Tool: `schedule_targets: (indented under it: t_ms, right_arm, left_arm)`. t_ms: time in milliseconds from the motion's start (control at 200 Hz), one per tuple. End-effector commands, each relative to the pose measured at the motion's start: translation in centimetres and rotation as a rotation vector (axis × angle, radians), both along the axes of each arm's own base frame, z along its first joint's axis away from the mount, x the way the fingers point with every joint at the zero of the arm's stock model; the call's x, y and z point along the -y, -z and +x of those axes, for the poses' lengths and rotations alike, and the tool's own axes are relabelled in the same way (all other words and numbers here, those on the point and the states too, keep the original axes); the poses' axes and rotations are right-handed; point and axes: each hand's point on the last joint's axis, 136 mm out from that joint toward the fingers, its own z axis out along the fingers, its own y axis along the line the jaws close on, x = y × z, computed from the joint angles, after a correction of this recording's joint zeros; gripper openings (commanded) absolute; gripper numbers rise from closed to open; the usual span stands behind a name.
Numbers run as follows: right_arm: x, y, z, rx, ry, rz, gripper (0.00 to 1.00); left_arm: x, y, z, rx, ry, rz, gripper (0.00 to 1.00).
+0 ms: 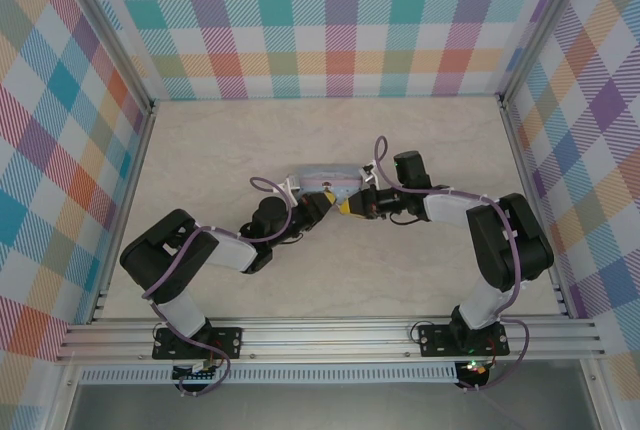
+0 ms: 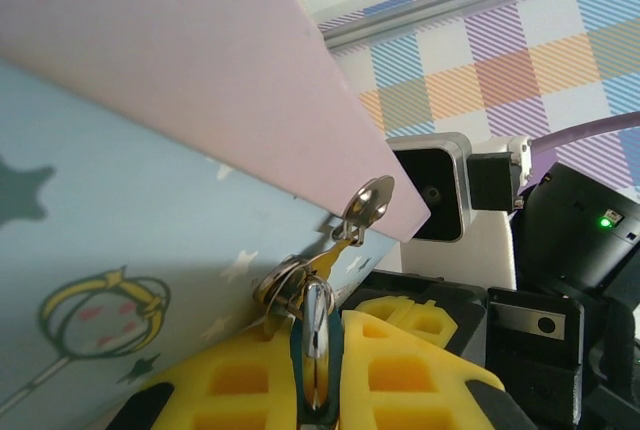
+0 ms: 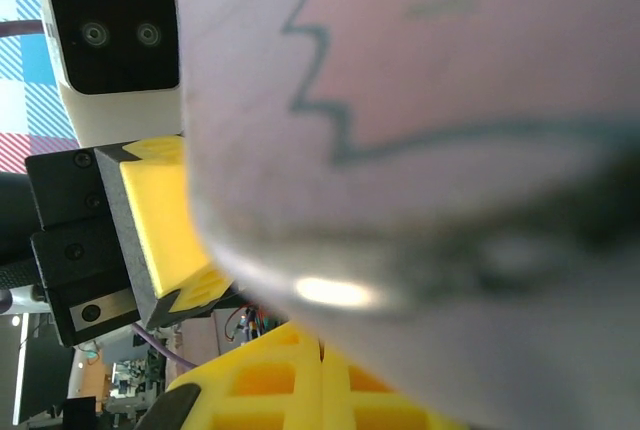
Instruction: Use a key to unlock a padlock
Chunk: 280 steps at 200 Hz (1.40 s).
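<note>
Left gripper (image 2: pixel 320 375) jaws narrow, clamped on padlock (image 2: pixel 317 322), tin (image 2: pixel 120 240) hasp (image 2: pixel 366 200) just above; right gripper (image 3: pixel 322 390) jaws flush together under tin.

No letters, numbers or brand names can be read in any view. The tin (image 2: pixel 120 250) carries only drawn motifs. In the left wrist view, a dark star (image 2: pixel 20 195) sits at the left edge, and a yellow ringed emblem (image 2: pixel 105 305) with pink spots sits at the lower left. In the right wrist view, the tin's pale surface shows a jagged dark outline (image 3: pixel 320 80) across the upper middle, too blurred to make out.
</note>
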Motion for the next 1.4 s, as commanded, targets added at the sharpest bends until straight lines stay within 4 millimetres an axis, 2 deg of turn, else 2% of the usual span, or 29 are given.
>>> schedule_targets:
  t_ms: [0, 330, 570, 765, 925, 1395]
  right_arm:
    - [-0.3, -1.9, 1.8, 0.107, 0.010, 0.049, 0.03]
    - [-0.6, -2.1, 1.6, 0.106, -0.007, 0.072, 0.03]
    - [-1.5, -2.6, 1.4, 0.117, -0.014, 0.085, 0.03]
    - [-1.6, -3.5, 2.6, 0.143, 0.004, 0.094, 0.03]
    - [-0.9, -4.4, 3.6, 0.164, 0.018, 0.109, 0.03]
    - [0.3, -4.2, 4.1, 0.164, 0.041, 0.094, 0.03]
  left_arm:
    - [2.6, -4.4, -2.1, 0.102, 0.156, -0.123, 0.00]
    - [2.8, -6.3, -1.9, 0.099, 0.143, -0.194, 0.00]
    - [3.2, -6.2, -1.5, 0.077, 0.136, -0.213, 0.00]
    - [3.7, -6.5, -1.8, 0.080, 0.173, -0.230, 0.00]
    - [3.9, -6.9, -2.3, 0.091, 0.203, -0.232, 0.00]
    - [3.4, -6.6, -2.5, 0.087, 0.187, -0.227, 0.00]
